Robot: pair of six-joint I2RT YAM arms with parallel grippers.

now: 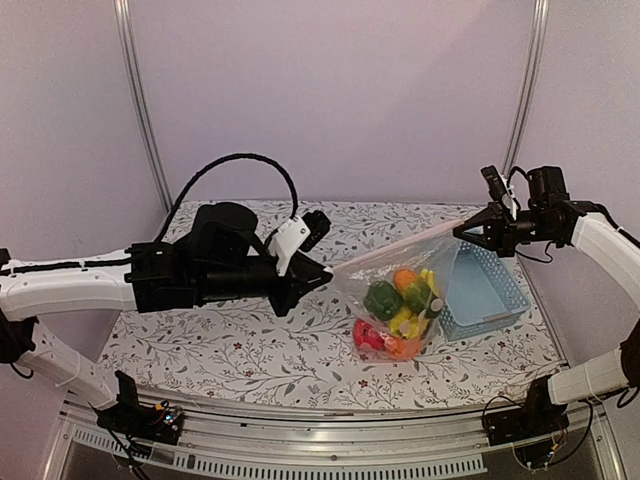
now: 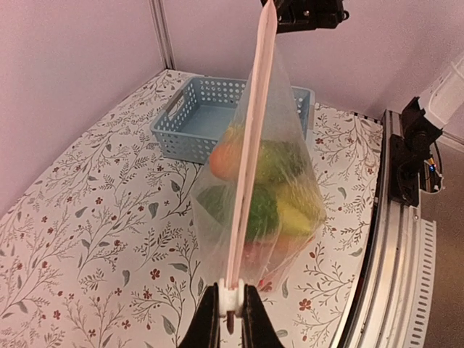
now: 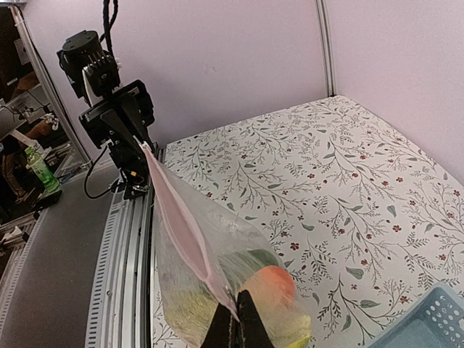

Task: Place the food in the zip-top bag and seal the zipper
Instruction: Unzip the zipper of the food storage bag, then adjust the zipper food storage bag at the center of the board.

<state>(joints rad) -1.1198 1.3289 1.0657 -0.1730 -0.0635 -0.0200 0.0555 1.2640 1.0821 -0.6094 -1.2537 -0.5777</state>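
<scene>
The light blue basket stands on the floral table just beside the zip-top bag, on the bag's right. In the left wrist view it lies behind the bag, partly screened by the clear plastic. The bag hangs stretched between the 2 arms, over the right half of the table. The left gripper is clamped on the left end of the zipper, and the right gripper pinches the other end, jaws pressed together on the strip.

The food sits low inside the bag: 2 green peppers, an orange and a red-pink fruit at the bottom. The crinkled plastic blurs the rest, but some yellow pieces can still be made out. The zipper reads as 1 flat pale band; whether it is locked along its length cannot be told, nor whether the bag's bottom touches the table.

Each wrist view cuts its own fingers off at the lower edge. The right wrist view catches only 1 corner of the basket. Only the top view shows both grippers whole.
</scene>
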